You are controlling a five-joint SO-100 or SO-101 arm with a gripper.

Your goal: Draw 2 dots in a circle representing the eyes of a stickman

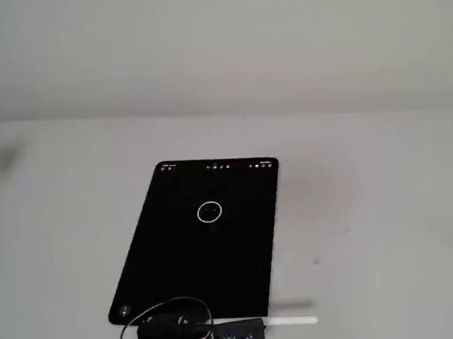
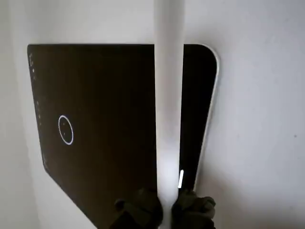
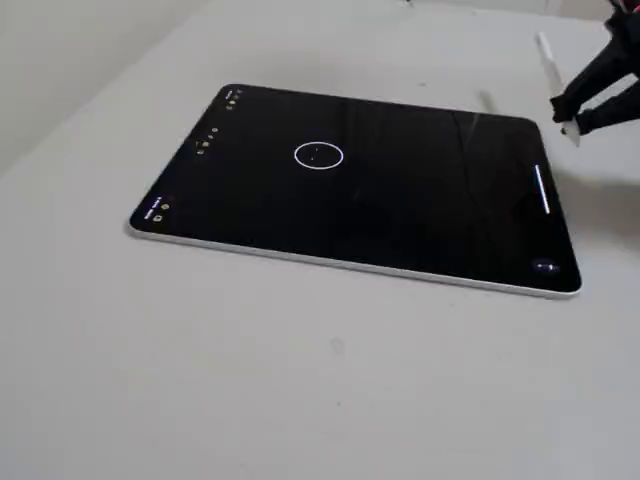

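Note:
A black tablet (image 1: 178, 265) lies flat on the pale table. The circle (image 1: 209, 211) is a thin white ring on its screen, also seen in the wrist view (image 2: 65, 130) and the other fixed view (image 3: 319, 155). Inside the ring the dots (image 3: 317, 156) are only faint specks, too small to count. My gripper (image 2: 169, 210) is shut on a white stylus (image 2: 168, 109). It hangs just off the tablet's short edge farthest from the toolbar, well away from the ring. In a fixed view the gripper (image 3: 585, 108) holds the stylus (image 3: 552, 70) above the table, clear of the screen.
Small white toolbar icons (image 1: 219, 167) line the tablet's far edge. A short white bar (image 3: 543, 190) glows on the screen near the gripper's end. My arm's black body and cable (image 1: 174, 326) sit at the tablet's near edge. Bare pale table surrounds the tablet.

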